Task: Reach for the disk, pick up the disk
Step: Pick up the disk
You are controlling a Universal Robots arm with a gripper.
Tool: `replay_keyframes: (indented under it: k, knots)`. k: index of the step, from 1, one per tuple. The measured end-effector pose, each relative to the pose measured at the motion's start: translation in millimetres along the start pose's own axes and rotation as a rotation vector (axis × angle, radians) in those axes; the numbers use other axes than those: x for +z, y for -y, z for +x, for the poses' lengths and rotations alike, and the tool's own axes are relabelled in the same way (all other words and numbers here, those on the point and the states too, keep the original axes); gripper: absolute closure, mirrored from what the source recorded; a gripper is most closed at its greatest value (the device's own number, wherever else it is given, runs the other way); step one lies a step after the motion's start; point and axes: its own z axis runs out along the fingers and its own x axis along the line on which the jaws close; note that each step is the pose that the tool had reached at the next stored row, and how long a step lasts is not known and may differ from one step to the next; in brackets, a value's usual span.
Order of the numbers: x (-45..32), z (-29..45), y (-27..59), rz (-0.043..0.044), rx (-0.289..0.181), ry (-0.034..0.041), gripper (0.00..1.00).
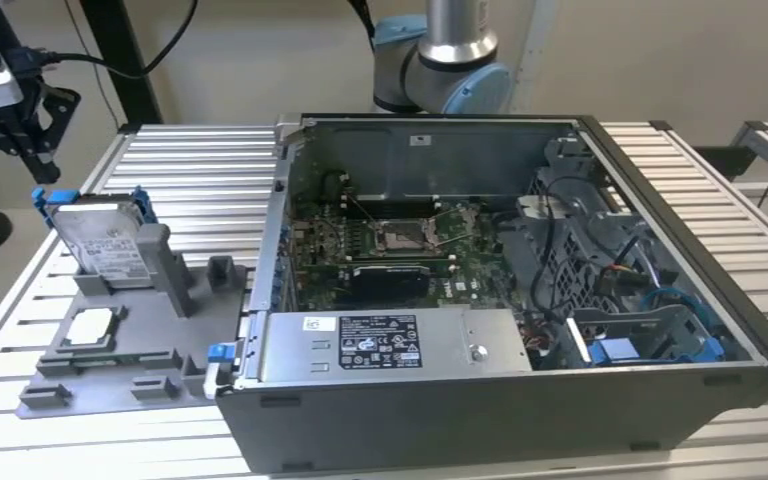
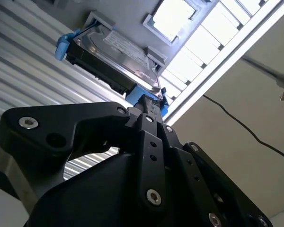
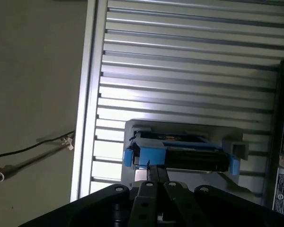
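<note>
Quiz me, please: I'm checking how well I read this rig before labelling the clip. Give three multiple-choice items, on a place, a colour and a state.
1. The gripper is nearest to: A the disk; B the power-supply box; C the motherboard.
2. The frame around the disk is: A red; B blue; C yellow.
3. The disk is: A lying flat inside the computer case; B lifted clear of everything; C standing on edge in the grey fixture.

Answers:
1 A: both wrist views look past the gripper straight at the disk.
2 B: bright blue plastic shows at the disk's ends.
3 C: in the exterior view the disk leans upright in the fixture, at that view's left of the computer case.
</note>
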Motion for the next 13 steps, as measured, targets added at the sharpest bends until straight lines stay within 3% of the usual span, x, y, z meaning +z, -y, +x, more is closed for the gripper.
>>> replay_keyframes:
  k: [13]
  knots:
    - [0.0, 0.0, 0.0, 0.0001, -0.099, -0.0043, 1.0]
